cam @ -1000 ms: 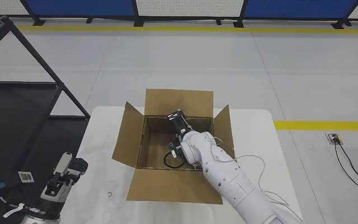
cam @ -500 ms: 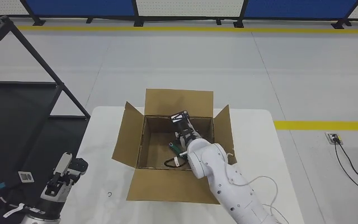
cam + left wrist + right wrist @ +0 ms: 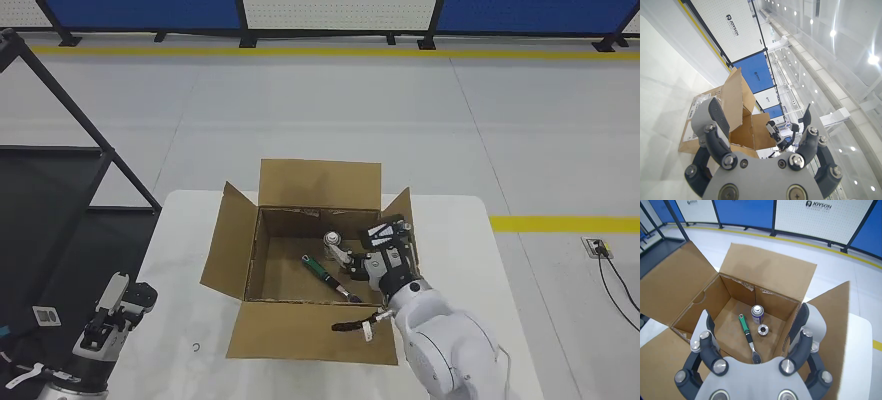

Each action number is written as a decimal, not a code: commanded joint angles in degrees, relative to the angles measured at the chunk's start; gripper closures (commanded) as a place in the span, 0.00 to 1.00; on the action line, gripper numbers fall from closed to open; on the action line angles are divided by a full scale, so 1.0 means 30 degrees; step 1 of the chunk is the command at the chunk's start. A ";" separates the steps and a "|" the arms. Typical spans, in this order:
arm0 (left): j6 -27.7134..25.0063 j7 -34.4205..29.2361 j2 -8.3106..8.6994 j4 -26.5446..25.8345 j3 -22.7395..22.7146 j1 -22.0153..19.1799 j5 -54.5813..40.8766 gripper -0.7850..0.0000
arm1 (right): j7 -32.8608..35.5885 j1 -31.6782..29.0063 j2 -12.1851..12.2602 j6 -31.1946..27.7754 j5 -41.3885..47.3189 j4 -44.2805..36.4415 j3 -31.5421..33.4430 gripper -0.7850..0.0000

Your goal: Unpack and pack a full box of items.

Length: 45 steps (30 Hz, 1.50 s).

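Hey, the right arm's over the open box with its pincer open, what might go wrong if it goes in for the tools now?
1. The spray can stands upright close to the ratchet handle and the metal ring; the open right pincer could well tip it while reaching for either.
2. It hangs close over a side wall of the box, so a straight descent might snag the cardboard and drag the box.
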 commanded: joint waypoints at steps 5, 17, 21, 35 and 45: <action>0.0000 0.0000 0.0000 0.0000 0.0000 0.0000 0.0000 0.00 | -0.1341 -0.3012 0.0270 -0.0027 0.0892 -0.2853 0.2076 0.00; 0.0000 0.0000 0.0000 0.0000 0.0000 0.0000 0.0000 0.00 | 0.2035 -0.2981 0.0532 -0.0435 0.6128 -0.2688 0.5925 0.00; 0.0000 0.0000 0.0000 0.0000 0.0000 0.0000 0.0000 0.00 | 0.2035 -0.2981 0.0532 -0.0435 0.6128 -0.2688 0.5925 0.00; 0.0000 0.0000 0.0000 0.0000 0.0000 0.0000 0.0000 0.00 | 0.5621 -0.0604 0.0683 0.0356 0.6301 -0.2312 0.5194 0.00; 0.0000 0.0000 0.0000 0.0000 0.0000 0.0000 0.0000 0.00 | 1.0073 0.3049 0.0925 0.1337 0.9908 0.0187 0.6277 0.00</action>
